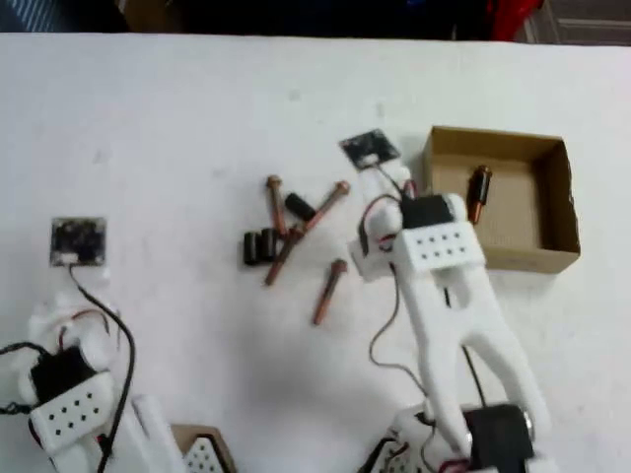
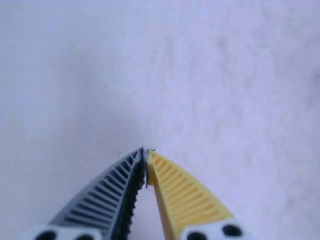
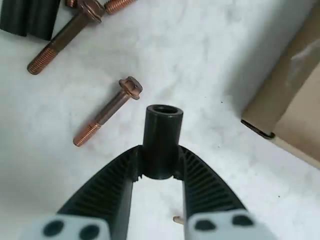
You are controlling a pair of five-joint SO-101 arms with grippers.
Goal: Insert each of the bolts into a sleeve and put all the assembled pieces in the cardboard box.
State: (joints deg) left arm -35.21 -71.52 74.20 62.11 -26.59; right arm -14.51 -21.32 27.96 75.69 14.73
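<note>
A: Biggest first?
B: White bench [image 1: 177, 118], flat and matte, faintly mottled up close.
A: Then the arms?
B: White moulded plastic, blocky, dotted with dark holes. The right arm [image 1: 463, 315] stretched from five o'clock toward centre, wrist just at nine o'clock of the cardboard box [image 1: 498, 138]. The left arm [image 1: 69, 414] tucked low at seven o'clock.
A: And the box itself?
B: At two o'clock: brown, square, open-topped, low-walled. Inside, toward its nine o'clock wall, one assembled piece [image 1: 479, 193], coppery shank with a dark sleeve on it.
A: Pincers?
B: The right pincer [image 3: 160, 161], black ribbed fingers, clenched on a black sleeve [image 3: 162, 132]: smooth round tube, thick-walled, bore open at the free end, poking out past the fingertips, over the bench between a lone bolt [image 3: 107, 118] and the box's wall. The left pincer [image 2: 146, 156], one grey finger and one yellow, both ribbed and tapering, tips pressed together on nothing, over bare bench.
A: Loose pieces?
B: Just at nine o'clock of the right wrist. Stubby loose sleeves [image 1: 258, 246] lying side by side, another dark one in the heap. Several bolts [image 1: 273, 202] crossed over one another: copper-coloured, threaded at the tip, flanged hex heads. The lone bolt apart at five o'clock of that heap.
</note>
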